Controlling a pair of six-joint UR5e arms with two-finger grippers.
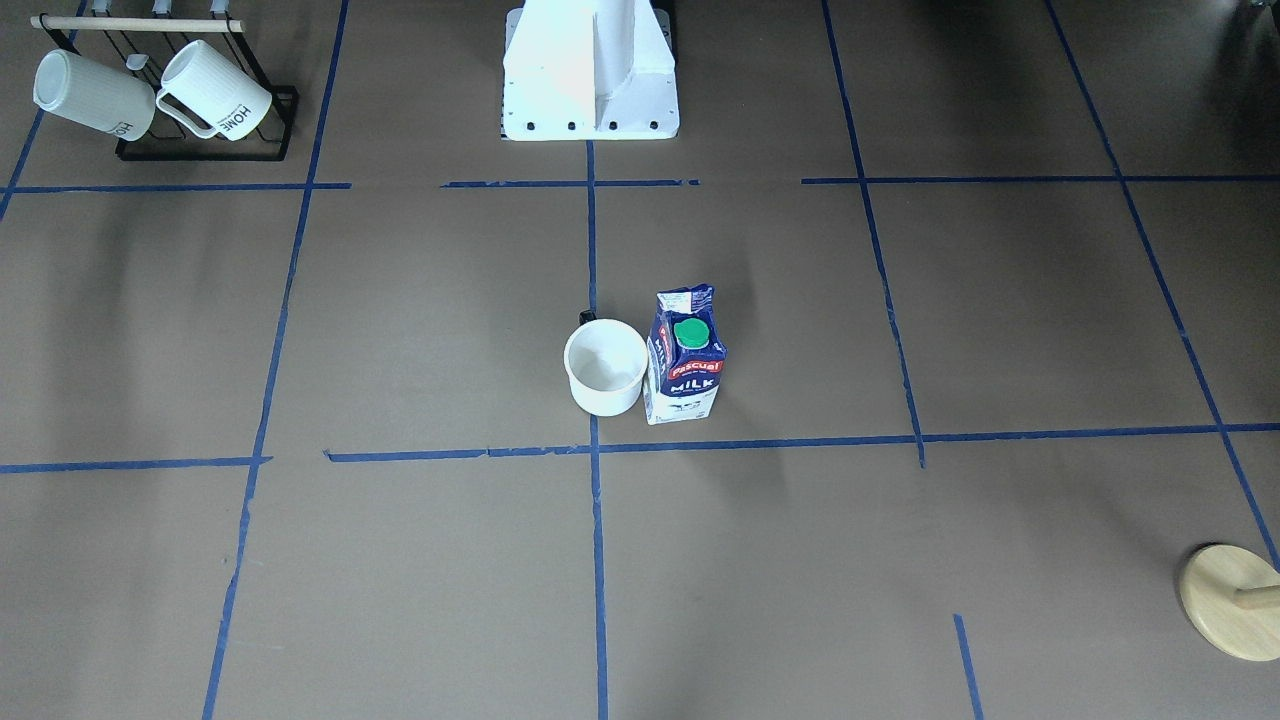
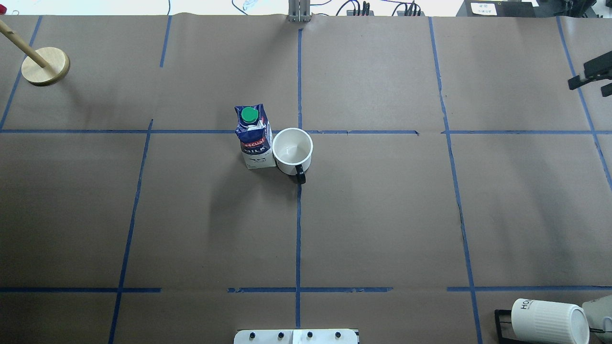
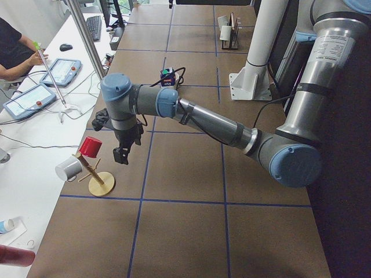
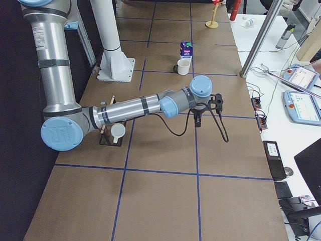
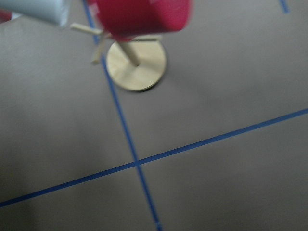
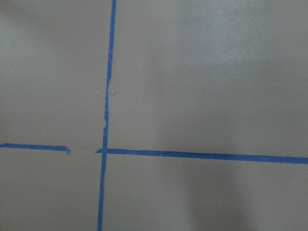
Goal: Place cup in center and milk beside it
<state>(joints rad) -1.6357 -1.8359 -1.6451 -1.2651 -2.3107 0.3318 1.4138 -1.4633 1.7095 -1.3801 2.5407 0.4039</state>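
The white cup (image 1: 606, 367) stands upright on the long centre tape line, just on the robot's side of the tape crossing (image 2: 299, 132). Its black handle (image 2: 300, 176) points toward the robot; no face drawing shows. The blue and white milk (image 1: 685, 355) carton with its green cap stands upright right beside the cup (image 2: 292, 150), on the robot's left of it, about touching. The milk (image 2: 253, 138) is taller than the cup. My left gripper (image 3: 120, 157) hangs by the wooden mug tree, far from both. My right gripper (image 4: 197, 120) hovers over bare table at the right edge (image 2: 590, 76). Both are open.
A black rack with ribbed "HOME" mugs (image 1: 160, 95) stands near the robot's right corner. A wooden mug tree (image 3: 98, 174) with a red cup (image 3: 90, 146) and a pale cup stands at the far left. The white robot base (image 1: 590, 70) is at the near edge. An operator (image 3: 14, 46) sits beyond the table.
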